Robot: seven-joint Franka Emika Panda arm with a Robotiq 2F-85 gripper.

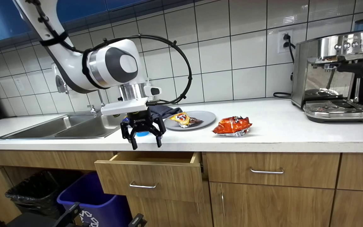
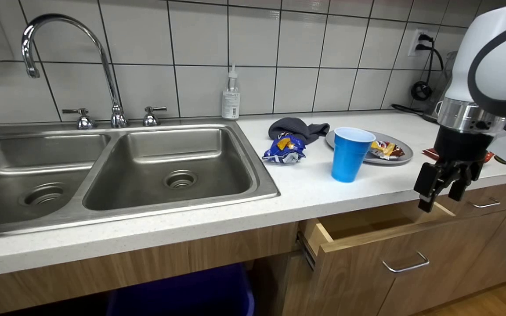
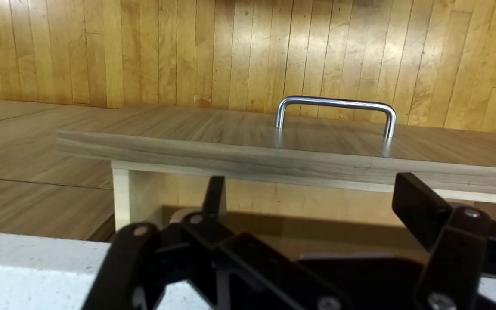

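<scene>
One oak-brown, wood-fronted drawer point(image 2: 358, 267) was shown pulled out beneath the white speckled worktop point(image 1: 288, 132). Above its opening, the black two-fingered end effector point(image 1: 146, 145) was poised with jaws spread wide, nothing being gripped. The drawer was judged rigid and moderately heavy, its travel eased by a metal runner point(image 2: 307, 251); hold was best taken at the slender chrome bar handle point(image 3: 336, 102), which might be found slippery. The tall blue plastic cup point(image 2: 350, 156), revealed in an exterior view, was excluded from the wrist view, where the fingertips point(image 3: 215, 196) were displayed over the drawer's open box.

Claw point(image 1: 146, 145) black; drawer point(image 1: 175, 179) brown, wood-grained; counter point(image 3: 28, 258) speckled white; cup point(image 2: 348, 158) blue.
</scene>
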